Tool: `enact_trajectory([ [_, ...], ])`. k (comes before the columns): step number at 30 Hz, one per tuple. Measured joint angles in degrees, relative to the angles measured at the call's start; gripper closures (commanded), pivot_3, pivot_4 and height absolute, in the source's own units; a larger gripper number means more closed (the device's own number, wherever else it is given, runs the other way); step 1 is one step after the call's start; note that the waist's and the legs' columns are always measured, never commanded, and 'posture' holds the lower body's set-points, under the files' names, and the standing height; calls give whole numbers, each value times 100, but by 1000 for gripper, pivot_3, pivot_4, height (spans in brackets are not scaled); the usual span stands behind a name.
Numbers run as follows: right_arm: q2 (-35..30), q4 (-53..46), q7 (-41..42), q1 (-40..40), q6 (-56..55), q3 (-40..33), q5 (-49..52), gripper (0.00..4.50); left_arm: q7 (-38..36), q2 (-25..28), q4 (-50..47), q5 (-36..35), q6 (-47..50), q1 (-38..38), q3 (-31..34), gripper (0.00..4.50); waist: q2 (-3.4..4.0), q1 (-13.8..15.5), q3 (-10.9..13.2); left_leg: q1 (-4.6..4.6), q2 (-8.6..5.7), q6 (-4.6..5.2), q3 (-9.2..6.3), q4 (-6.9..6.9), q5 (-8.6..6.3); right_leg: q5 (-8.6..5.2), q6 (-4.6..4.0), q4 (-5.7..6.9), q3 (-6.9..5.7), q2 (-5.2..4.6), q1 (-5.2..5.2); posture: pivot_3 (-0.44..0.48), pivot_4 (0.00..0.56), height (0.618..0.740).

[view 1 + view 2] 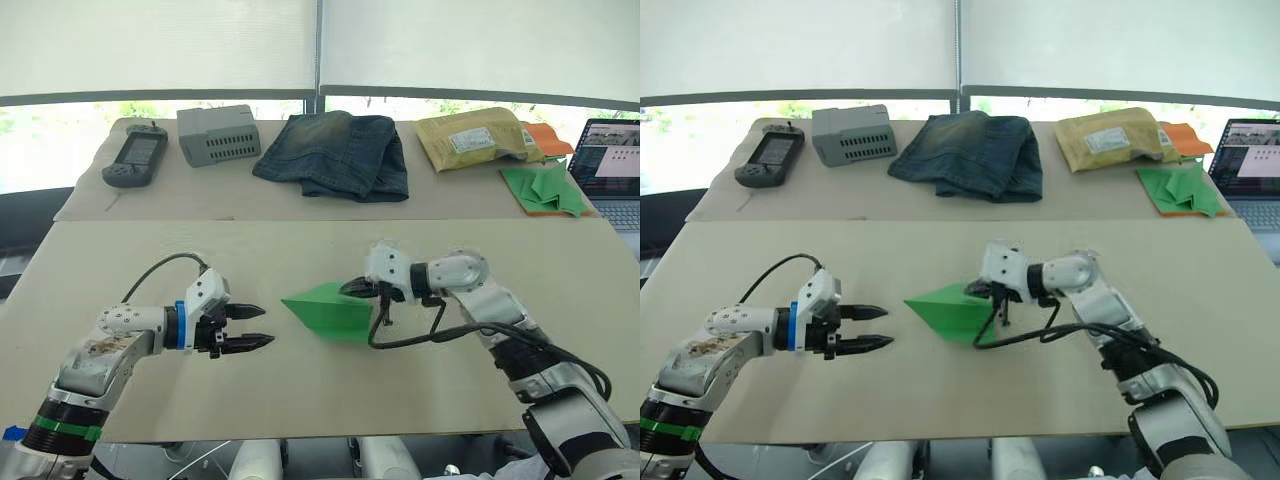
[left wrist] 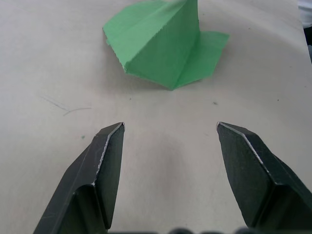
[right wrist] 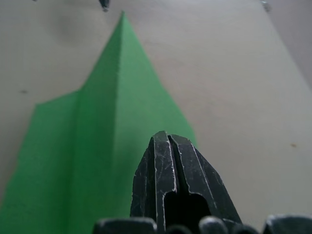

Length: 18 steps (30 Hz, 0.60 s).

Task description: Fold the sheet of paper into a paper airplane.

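Paper (image 1: 330, 312) not held, its right end under the closed right gripper (image 1: 358, 290), one flap raised.
Left gripper (image 1: 255, 327) spread, just left of the tip; a tug could tear or uncrease it.

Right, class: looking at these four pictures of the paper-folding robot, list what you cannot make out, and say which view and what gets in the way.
- Sheet of paper: its edge under the right pincer is covered by the pincer in both eye views, so a grip cannot be confirmed.
- Laptop: cut off by the frame edge; screen content too small.
- Label on the yellow mailer: too small to read.
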Motion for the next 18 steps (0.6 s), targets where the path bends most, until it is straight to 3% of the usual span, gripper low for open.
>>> enact_trajectory([
  [18, -151, -1810, 566, 823, 905, 53, 65, 4463, 40, 64, -14, 90, -27, -118, -2, 1308, 0, 13, 0, -1, -1, -1, 0, 2, 0, -21, 37, 0, -2, 1, -2, 0, 150, 728],
])
